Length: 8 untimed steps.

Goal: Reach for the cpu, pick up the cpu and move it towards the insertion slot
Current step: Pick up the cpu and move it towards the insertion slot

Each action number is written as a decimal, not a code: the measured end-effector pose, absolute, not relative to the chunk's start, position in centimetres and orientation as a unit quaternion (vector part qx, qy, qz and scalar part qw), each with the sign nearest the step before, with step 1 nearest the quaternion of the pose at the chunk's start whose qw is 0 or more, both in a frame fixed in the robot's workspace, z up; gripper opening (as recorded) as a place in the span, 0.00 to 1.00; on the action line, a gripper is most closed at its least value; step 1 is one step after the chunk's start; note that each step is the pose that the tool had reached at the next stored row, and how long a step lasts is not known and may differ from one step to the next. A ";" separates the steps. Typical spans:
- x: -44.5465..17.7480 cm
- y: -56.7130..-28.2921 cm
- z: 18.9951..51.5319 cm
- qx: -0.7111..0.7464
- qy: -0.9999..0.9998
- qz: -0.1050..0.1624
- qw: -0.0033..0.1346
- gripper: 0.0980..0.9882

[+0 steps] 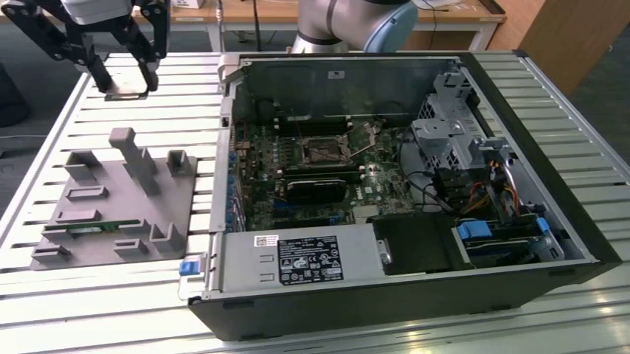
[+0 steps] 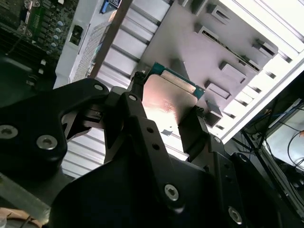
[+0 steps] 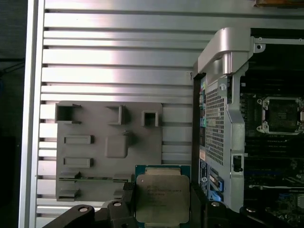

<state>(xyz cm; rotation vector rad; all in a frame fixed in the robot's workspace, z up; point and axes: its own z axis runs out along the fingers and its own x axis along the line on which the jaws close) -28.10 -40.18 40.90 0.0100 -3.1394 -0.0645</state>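
The cpu (image 3: 163,199) sits clamped between the two black fingers of the tool (image 3: 161,209), its silvery metal top facing the first wrist view and its green rim showing along the upper edge. In the second wrist view the same chip (image 2: 171,102) glints pale between the fingers (image 2: 137,118), which press against its two opposite sides, so the tool is closed on it and nothing else. In the exterior view the tool (image 1: 126,87) hangs above the slatted metal table (image 1: 551,96), near the far corner on the exterior view's left, with the chip (image 1: 128,94) seen as a thin pale plate at its tips, lifted clear of the surface.

Below and nearer the camera lies the grey plastic fixture (image 1: 118,199) with its upright posts, well apart from the chip. A thin green memory stick (image 1: 94,228) lies in one of its channels.

To the exterior view's right stands the open computer case (image 1: 414,310), lying on its side on the table. Inside, on the green circuit board, the insertion slot (image 1: 325,150) shows as a small square black socket with a thin metal frame, well apart from the held chip. The first wrist view shows the same socket (image 3: 280,114) beyond the case wall.
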 end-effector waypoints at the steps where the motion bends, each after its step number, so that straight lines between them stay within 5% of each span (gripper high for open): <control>1: -27.8 -40.2 40.9 0.003 -1.000 -0.020 0.001 0.50; 8: -25.6 -40.2 40.9 0.003 -1.000 -0.021 0.001 0.50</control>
